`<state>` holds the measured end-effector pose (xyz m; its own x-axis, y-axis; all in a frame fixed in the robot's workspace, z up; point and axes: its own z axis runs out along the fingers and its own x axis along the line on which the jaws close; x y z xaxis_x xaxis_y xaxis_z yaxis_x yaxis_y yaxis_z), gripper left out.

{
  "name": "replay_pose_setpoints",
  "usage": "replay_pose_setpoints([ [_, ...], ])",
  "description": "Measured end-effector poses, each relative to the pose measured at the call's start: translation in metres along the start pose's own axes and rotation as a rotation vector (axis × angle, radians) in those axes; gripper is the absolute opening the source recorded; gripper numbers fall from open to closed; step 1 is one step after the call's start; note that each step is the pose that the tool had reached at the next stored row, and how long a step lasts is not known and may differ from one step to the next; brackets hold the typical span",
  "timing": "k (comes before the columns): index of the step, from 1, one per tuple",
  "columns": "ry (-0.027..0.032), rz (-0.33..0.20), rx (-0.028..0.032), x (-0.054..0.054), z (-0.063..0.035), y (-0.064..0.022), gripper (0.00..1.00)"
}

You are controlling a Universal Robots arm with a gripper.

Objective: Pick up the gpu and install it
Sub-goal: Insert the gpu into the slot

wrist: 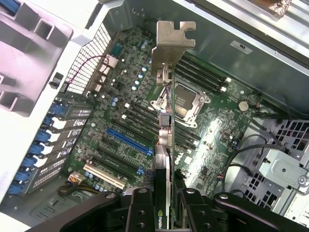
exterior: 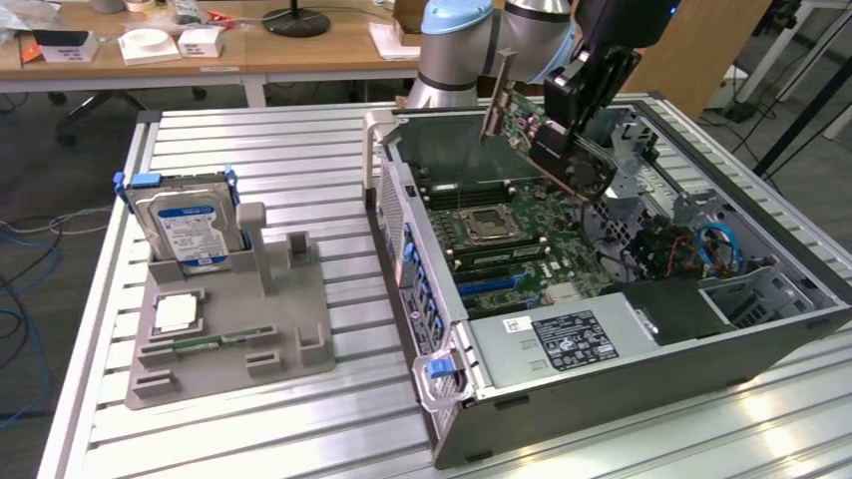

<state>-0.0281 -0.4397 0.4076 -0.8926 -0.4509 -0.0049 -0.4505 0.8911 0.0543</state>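
Above mobo (exterior: 522,244), flat green gpu (exterior: 528,127)

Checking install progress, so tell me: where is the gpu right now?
The gpu hangs tilted in the gripper above the motherboard inside the open computer case, right of centre in the exterior view.

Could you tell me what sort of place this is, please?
Probably a robotics lab or workshop: a robot arm holds a gpu over an open computer case on a slotted metal table, with cluttered wooden desks behind.
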Motion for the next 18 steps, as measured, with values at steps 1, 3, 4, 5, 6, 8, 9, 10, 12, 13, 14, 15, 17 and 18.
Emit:
replay_pose_setpoints([
  [1, 0.0000, -0.001, 0.0000, 0.0000, 0.0000, 0.0000, 0.26],
  [3, 0.0001, -0.002, -0.0001, 0.0000, 0.0000, 0.0000, 0.26],
  [4, 0.0001, -0.003, -0.0001, 0.0000, 0.0000, 0.0000, 0.26],
  [5, 0.0002, -0.004, -0.0001, 0.0000, 0.0000, 0.0000, 0.26],
  [6, 0.0002, -0.005, -0.0001, 0.0000, 0.0000, 0.0000, 0.26],
  [8, 0.0002, -0.007, -0.0003, 0.0000, 0.0001, 0.0000, 0.26],
  [9, 0.0002, -0.007, -0.0003, 0.0000, 0.0000, 0.0000, 0.26],
  [10, 0.0003, -0.008, -0.0003, 0.0000, 0.0000, 0.0000, 0.26],
  [12, 0.0005, -0.010, -0.0003, 0.0000, 0.0000, 0.0000, 0.26],
  [13, 0.0004, -0.011, -0.0003, 0.0000, 0.0000, 0.0000, 0.26],
  [14, 0.0005, -0.011, -0.0003, 0.0000, 0.0000, 0.0000, 0.26],
  [15, 0.0005, -0.012, -0.0003, 0.0000, 0.0000, 0.0000, 0.26],
  [17, 0.0006, -0.014, -0.0004, 0.0000, 0.0000, 0.0000, 0.26],
  [18, 0.0007, -0.015, -0.0004, 0.0000, 0.0000, 0.0000, 0.26],
])
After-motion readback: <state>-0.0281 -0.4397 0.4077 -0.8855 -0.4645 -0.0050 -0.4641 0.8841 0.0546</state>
